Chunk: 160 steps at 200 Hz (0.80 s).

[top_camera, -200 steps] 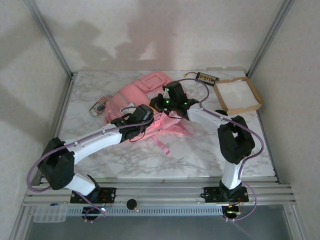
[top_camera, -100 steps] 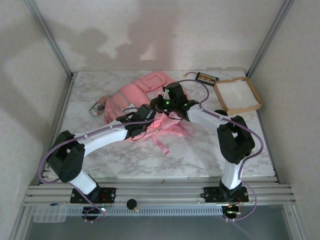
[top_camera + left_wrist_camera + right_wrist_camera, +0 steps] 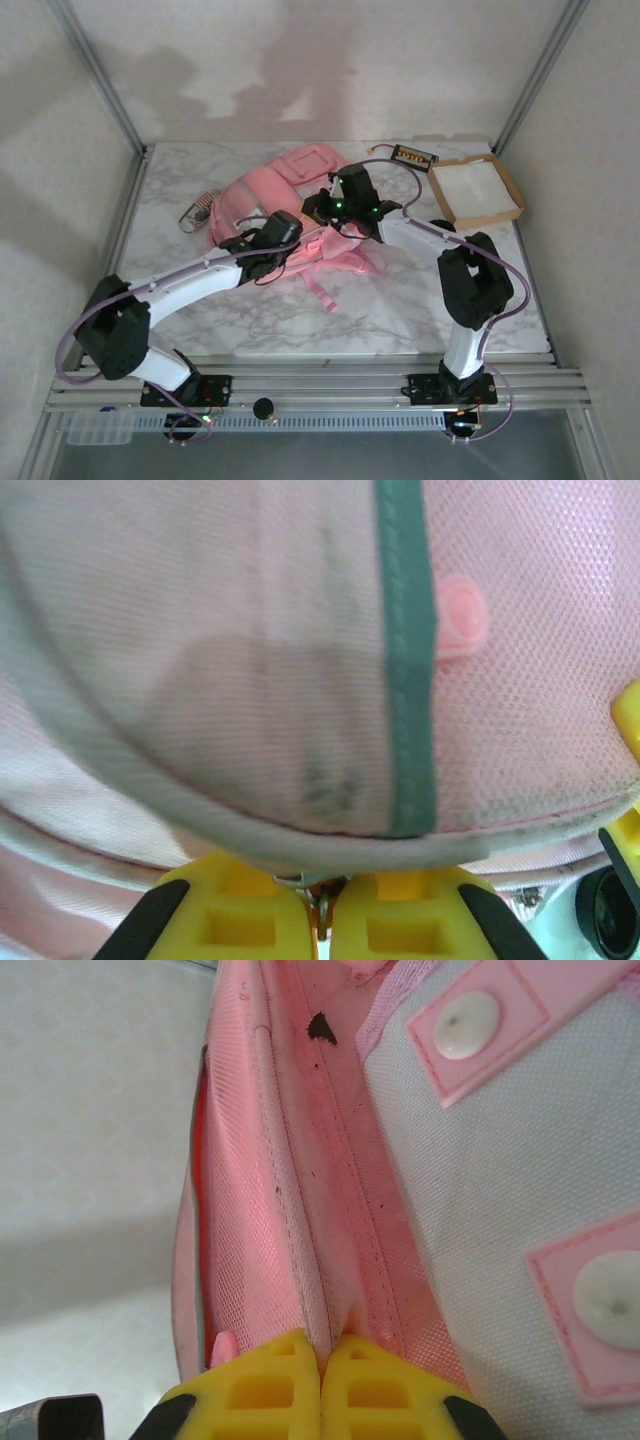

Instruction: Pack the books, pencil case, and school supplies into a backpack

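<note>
Backpack [image 3: 305, 165] is lying centrally on the counter [image 3: 400, 300], partly under both arms; right hand [image 3: 320, 1360] is clamping shut on its pink seam; left hand [image 3: 322, 905] is clamping shut on its piped edge; dark corded device [image 3: 413, 155] is waiting beside the tray [image 3: 490, 218], unpacked; packing appears to be barely starting.

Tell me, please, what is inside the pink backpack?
Through a narrow slit in the pink backpack, something red-orange shows. The fabric covers everything else, so I cannot tell what else is inside.
</note>
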Each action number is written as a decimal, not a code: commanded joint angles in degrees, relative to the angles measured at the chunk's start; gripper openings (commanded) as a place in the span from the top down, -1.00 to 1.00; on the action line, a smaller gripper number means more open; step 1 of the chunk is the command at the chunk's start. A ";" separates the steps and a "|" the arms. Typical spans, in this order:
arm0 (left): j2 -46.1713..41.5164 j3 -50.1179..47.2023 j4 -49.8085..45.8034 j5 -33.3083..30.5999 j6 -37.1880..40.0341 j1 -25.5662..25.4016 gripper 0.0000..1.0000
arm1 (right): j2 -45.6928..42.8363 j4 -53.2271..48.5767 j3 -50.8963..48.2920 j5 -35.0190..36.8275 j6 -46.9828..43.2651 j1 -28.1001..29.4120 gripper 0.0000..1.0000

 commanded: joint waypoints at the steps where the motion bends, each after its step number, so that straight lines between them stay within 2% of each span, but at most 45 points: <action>1: -4.65 -2.31 -6.04 -3.59 2.74 1.79 1.00 | -5.18 1.25 -0.84 -0.37 -2.39 -3.50 1.00; 69: -10.89 -7.64 -10.41 1.81 15.80 5.55 1.00 | -6.56 -3.91 -2.04 -3.42 -7.40 -9.23 1.00; 104: -10.54 -7.80 -10.34 5.58 21.92 6.19 1.00 | -6.14 -7.17 -0.55 -3.27 -10.50 -11.88 1.00; 133: -9.89 -8.04 -4.10 12.30 24.45 5.57 1.00 | -6.19 -7.20 -0.41 -2.93 -10.82 -10.76 1.00; 155: -8.44 -6.64 -1.73 13.56 24.53 4.23 1.00 | -6.46 -7.26 -1.19 -1.53 -10.25 -8.85 1.00; 160: -8.04 -6.20 -1.69 13.41 24.37 4.14 1.00 | -6.76 -7.12 -1.73 -1.25 -9.98 -8.33 0.90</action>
